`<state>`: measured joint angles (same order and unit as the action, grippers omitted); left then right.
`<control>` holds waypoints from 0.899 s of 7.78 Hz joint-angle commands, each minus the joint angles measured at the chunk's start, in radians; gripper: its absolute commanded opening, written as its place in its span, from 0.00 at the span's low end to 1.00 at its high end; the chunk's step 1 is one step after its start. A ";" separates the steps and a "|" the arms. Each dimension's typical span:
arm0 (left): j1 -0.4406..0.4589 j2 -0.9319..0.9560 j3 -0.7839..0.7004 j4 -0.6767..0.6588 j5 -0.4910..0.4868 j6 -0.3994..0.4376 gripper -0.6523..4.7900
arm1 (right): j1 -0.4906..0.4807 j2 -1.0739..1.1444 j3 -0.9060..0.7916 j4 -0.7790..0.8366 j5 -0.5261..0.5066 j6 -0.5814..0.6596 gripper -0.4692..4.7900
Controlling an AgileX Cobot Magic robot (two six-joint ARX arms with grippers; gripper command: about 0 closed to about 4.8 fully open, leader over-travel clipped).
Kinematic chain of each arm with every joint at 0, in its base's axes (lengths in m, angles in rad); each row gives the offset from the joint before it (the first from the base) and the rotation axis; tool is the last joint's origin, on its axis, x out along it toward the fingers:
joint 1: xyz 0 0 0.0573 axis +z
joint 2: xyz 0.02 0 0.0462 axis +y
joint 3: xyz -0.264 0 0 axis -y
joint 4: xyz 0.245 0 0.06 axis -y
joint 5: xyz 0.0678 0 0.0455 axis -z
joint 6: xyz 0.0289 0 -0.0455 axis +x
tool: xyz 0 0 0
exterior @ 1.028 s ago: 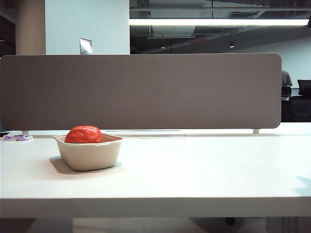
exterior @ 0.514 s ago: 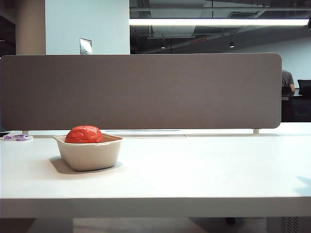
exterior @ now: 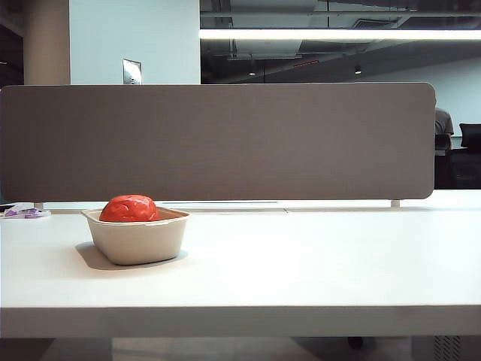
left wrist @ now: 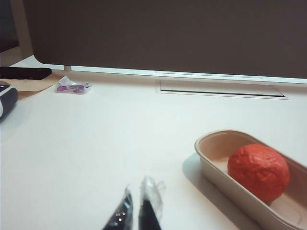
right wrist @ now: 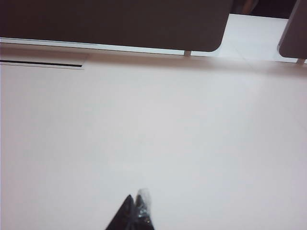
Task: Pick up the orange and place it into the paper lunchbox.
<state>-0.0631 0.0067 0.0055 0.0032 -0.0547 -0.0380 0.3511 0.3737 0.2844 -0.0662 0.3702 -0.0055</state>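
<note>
The orange (exterior: 129,208), red-orange with wrinkled skin, lies inside the beige paper lunchbox (exterior: 139,242) on the left part of the white table. In the left wrist view the orange (left wrist: 258,172) rests by the near long side of the lunchbox (left wrist: 209,143). My left gripper (left wrist: 138,188) hangs low over bare table a short way from the lunchbox, shut and holding nothing. My right gripper (right wrist: 135,195) is shut and empty over bare white table, far from both objects. Neither gripper shows in the exterior view.
A grey partition (exterior: 218,139) runs along the table's far edge. A small purple wrapper (left wrist: 72,87) and a dark device (left wrist: 5,99) lie at the far left. A cable slot (left wrist: 220,89) sits in front of the partition. The table's front edge (exterior: 240,320) is near.
The orange and lunchbox have not moved. A faint bluish shadow at the table's right edge in the exterior view has gone.
</note>
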 commanded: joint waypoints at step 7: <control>0.000 -0.003 -0.002 0.012 -0.002 0.004 0.17 | -0.267 -0.371 -0.281 0.041 -0.303 -0.003 0.09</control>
<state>-0.0631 0.0067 0.0055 0.0032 -0.0555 -0.0380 0.0845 0.0032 0.0067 -0.0433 0.1093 -0.0082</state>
